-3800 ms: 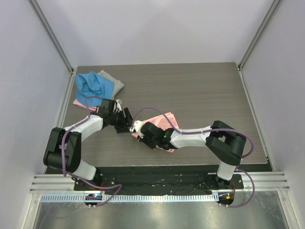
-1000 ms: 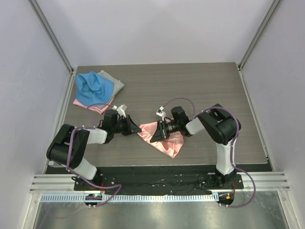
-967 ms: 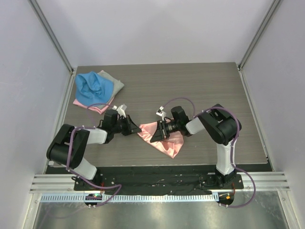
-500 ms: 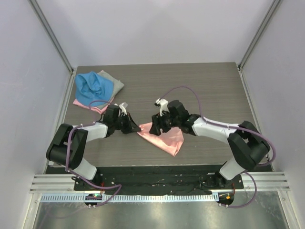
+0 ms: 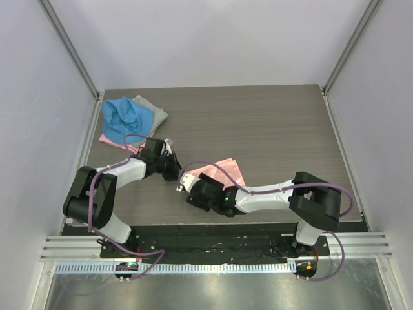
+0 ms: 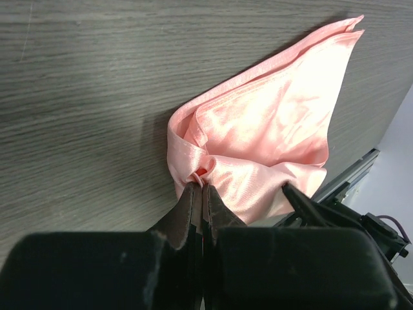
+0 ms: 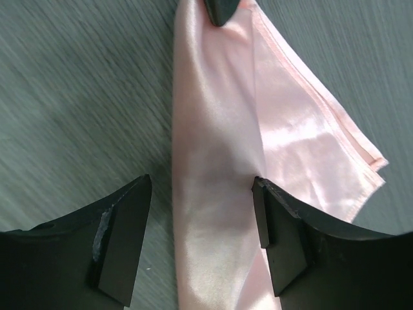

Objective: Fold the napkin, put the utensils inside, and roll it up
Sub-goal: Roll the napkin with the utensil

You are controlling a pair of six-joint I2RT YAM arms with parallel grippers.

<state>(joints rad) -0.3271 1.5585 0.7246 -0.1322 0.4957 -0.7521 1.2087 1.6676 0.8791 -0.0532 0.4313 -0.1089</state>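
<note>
Black left gripper [image 6: 199, 187] is pressed fully together, pinching a bunched corner of the shiny salmon-pink satin napkin [image 6: 271, 123]. The left wrist view shows this pinch; from overhead it is hidden among the arm links. From that corner the cloth fans out flat over the dark wood-grain worktop [image 5: 277, 129] to a pointed far corner. Right gripper [image 7: 200, 187] is spread wide, its two black fingers [image 7: 119, 239] straddling the napkin, which runs up between them as a folded strip. One finger stands off the cloth edge and the other sits at or over it; contact cannot be told. The right wrist view also catches the left gripper's dark tip at the strip's far end. Overhead, the right arm covers most of the napkin, and only its far corner peeks out behind. Crumpled blue cloth [image 5: 126, 116] and folded grey cloth [image 5: 157, 111] lie heaped together at the far left corner.
</note>
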